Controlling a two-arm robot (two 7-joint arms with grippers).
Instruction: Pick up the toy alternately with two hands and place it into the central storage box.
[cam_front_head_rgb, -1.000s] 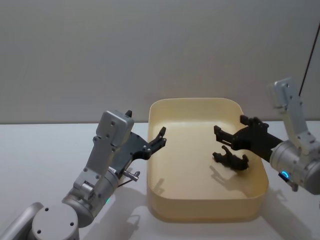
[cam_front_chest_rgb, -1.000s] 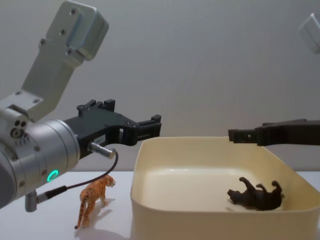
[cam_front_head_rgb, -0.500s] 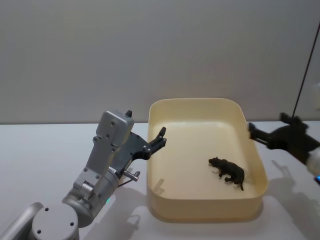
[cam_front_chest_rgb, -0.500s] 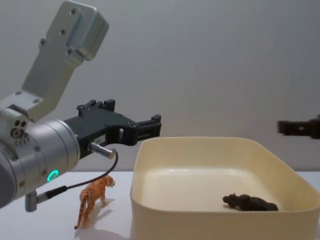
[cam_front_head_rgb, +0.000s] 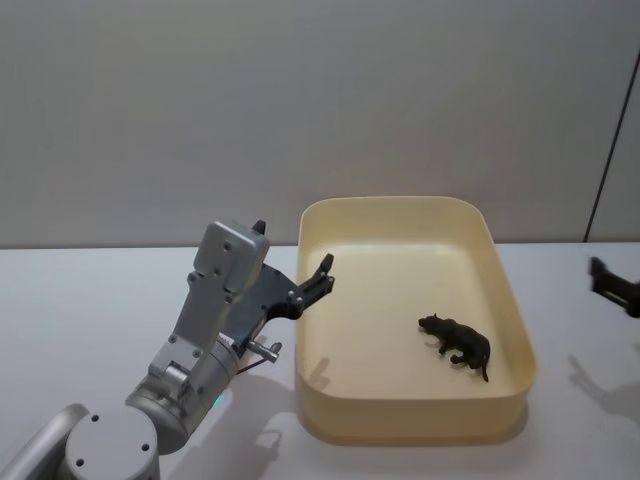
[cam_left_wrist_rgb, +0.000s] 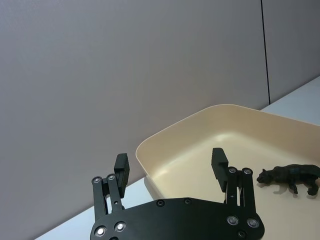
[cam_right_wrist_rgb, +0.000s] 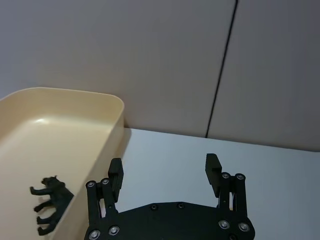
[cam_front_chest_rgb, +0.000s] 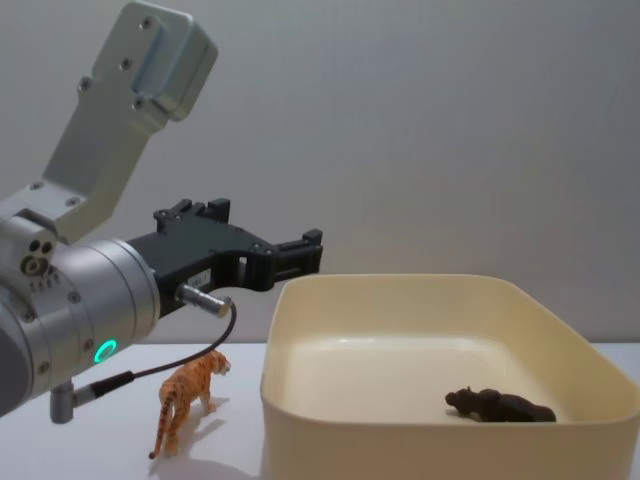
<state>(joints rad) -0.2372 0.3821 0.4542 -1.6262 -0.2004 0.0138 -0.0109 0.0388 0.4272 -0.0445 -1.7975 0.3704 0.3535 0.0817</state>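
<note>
The cream-yellow storage box (cam_front_head_rgb: 410, 422) stands in the middle of the table. A black panther toy (cam_front_head_rgb: 456, 344) rests on its floor at the right side, free of both grippers. My left gripper (cam_front_head_rgb: 318, 276) hovers open and empty over the box's left rim. An orange tiger toy (cam_front_chest_rgb: 186, 396) stands on the table left of the box, under my left arm. Far to the right of the box, at the view's edge, is my right gripper (cam_front_head_rgb: 608, 280). In the right wrist view the right gripper (cam_right_wrist_rgb: 164, 171) is open and empty, with the box (cam_right_wrist_rgb: 113, 136) and the panther (cam_right_wrist_rgb: 50, 205) beside it.
The white table (cam_front_head_rgb: 90, 300) spreads out on both sides of the box. A grey wall rises behind it, with a thin dark vertical line (cam_right_wrist_rgb: 220, 75) at the right. A cable (cam_front_chest_rgb: 170, 366) hangs from my left wrist above the tiger.
My right gripper has pulled back to the right, out of the box. The panther it hung over has tipped from its back and settled on the box floor. The left arm has not moved.
</note>
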